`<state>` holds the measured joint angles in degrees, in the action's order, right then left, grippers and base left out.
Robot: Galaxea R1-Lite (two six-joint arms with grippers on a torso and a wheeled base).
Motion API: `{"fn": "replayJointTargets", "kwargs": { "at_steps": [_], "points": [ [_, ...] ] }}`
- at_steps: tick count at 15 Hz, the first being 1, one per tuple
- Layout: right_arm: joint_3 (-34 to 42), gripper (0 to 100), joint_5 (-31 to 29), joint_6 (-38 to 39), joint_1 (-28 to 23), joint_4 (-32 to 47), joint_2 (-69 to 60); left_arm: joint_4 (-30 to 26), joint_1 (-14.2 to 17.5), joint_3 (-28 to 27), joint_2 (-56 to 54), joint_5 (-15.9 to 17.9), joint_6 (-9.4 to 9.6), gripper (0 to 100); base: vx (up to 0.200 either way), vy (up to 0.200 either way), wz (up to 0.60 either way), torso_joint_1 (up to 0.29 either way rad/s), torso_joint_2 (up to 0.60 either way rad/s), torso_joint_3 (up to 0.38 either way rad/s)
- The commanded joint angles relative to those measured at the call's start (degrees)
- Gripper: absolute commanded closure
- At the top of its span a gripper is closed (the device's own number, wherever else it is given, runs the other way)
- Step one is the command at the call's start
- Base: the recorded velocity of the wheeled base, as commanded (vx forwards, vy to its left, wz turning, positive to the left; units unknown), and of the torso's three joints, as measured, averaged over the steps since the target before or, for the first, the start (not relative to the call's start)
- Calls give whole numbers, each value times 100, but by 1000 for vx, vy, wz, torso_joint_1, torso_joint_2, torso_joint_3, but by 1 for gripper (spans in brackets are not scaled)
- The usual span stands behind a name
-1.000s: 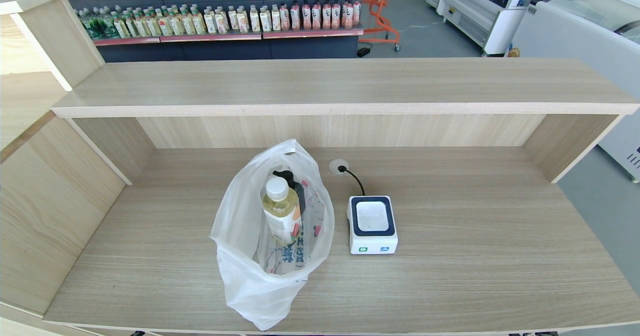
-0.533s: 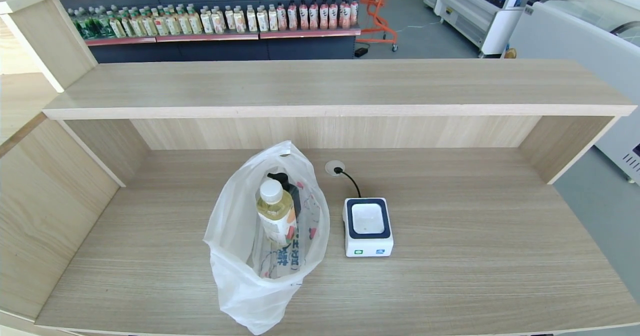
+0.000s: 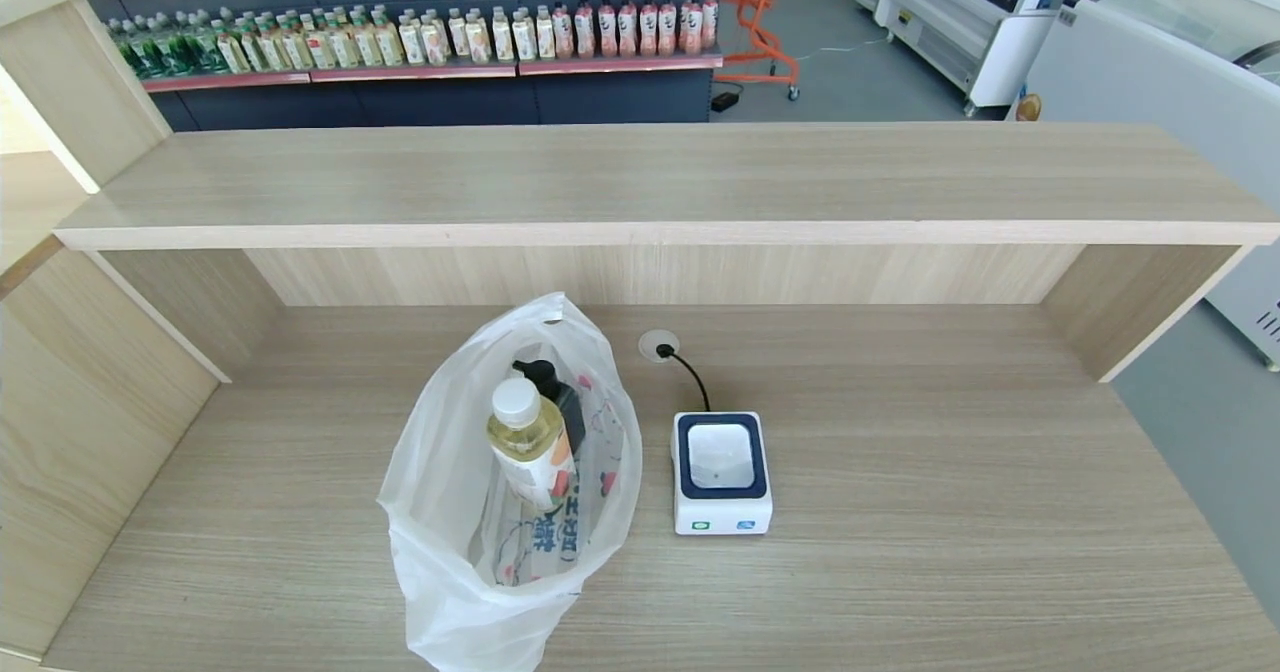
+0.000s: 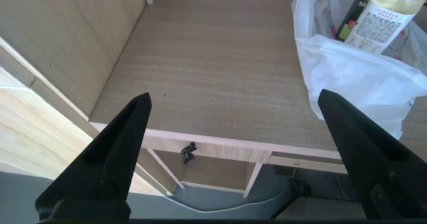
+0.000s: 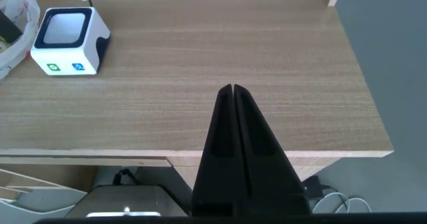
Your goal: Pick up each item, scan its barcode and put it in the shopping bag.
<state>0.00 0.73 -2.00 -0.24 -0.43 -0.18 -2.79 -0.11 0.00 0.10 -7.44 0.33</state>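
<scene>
So, the thin white plastic shopping bag [image 3: 430,552] stands on the light wooden desk [image 3: 950,512] just left of the white box scanner with the dark blue rim [image 3: 722,472]. It holds a white-capped bottle of yellow drink [image 3: 527,442] and a black pump bottle [image 3: 565,407]. The left gripper [image 4: 233,97] has its jaws spread wide and empty, while the right gripper [image 5: 232,91] has its jaws pressed together on nothing.

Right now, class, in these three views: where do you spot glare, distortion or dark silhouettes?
Head view: counter edges bow slightly, scanner window reflects pale light. Left wrist view: bag glares white, left gripper a dark silhouette. Right wrist view: right gripper dark too, counter evenly lit.
</scene>
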Motion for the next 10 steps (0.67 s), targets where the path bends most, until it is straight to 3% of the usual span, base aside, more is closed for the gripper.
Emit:
{"fn": "replayJointTargets", "kwargs": {
  "at_steps": [1,10],
  "points": [
    [0,100,6,-2,7,-1,18,-2,2,0,-1,-3,2,0,0,0,0,0,0,0],
    [0,100,6,15,7,-1,18,-2,2,0,-1,-3,2,0,0,0,0,0,0,0]
  ]
}}
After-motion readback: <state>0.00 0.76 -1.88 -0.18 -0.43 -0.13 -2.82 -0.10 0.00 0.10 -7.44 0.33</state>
